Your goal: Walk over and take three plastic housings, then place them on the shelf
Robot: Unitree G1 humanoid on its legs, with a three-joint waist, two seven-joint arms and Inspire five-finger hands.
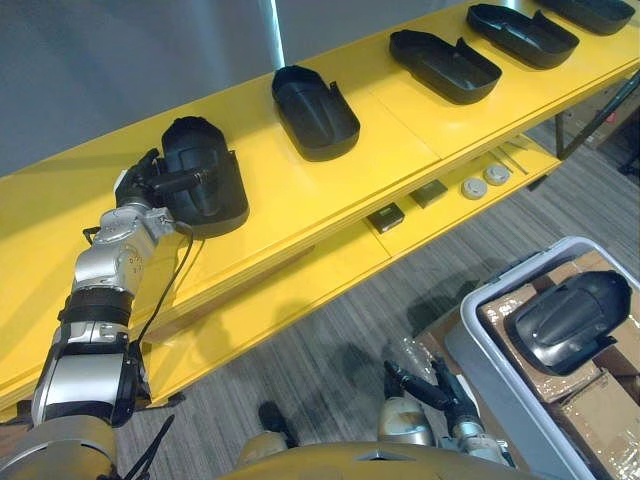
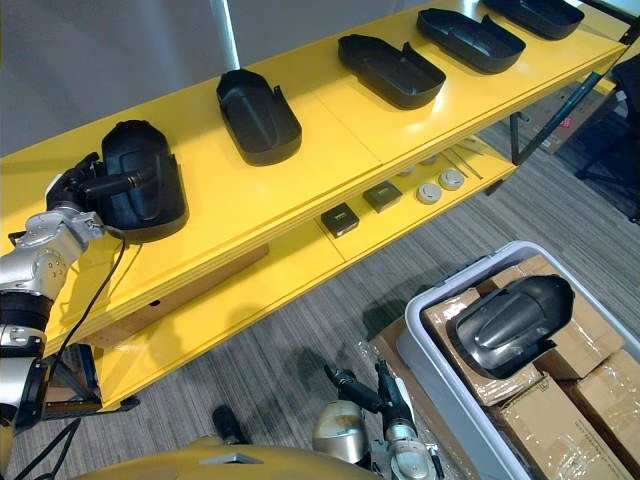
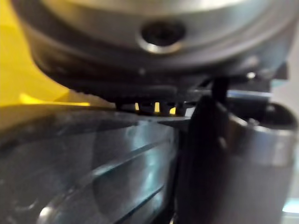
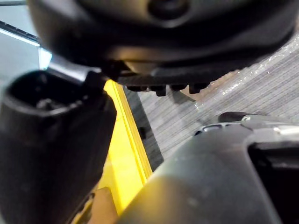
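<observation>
A black plastic housing (image 1: 207,172) lies open-side up on the left part of the yellow shelf top (image 1: 300,200). My left hand (image 1: 143,186) is at its left edge, thumb laid across the housing's top and fingers open at its rim. Several more housings lie open-side up along the shelf, the nearest (image 1: 315,110) and one further right (image 1: 443,65). Another housing (image 1: 570,318) lies dome-up on cardboard boxes in a grey bin (image 1: 480,355). My right hand (image 1: 440,392) hangs low beside the bin with relaxed fingers holding nothing.
A lower yellow shelf level (image 1: 300,290) carries two small dark blocks (image 1: 385,217) and two round grey parts (image 1: 474,187). The grey bin with wrapped cardboard boxes (image 1: 590,410) stands on the carpet at the right. A grey wall runs behind the shelf.
</observation>
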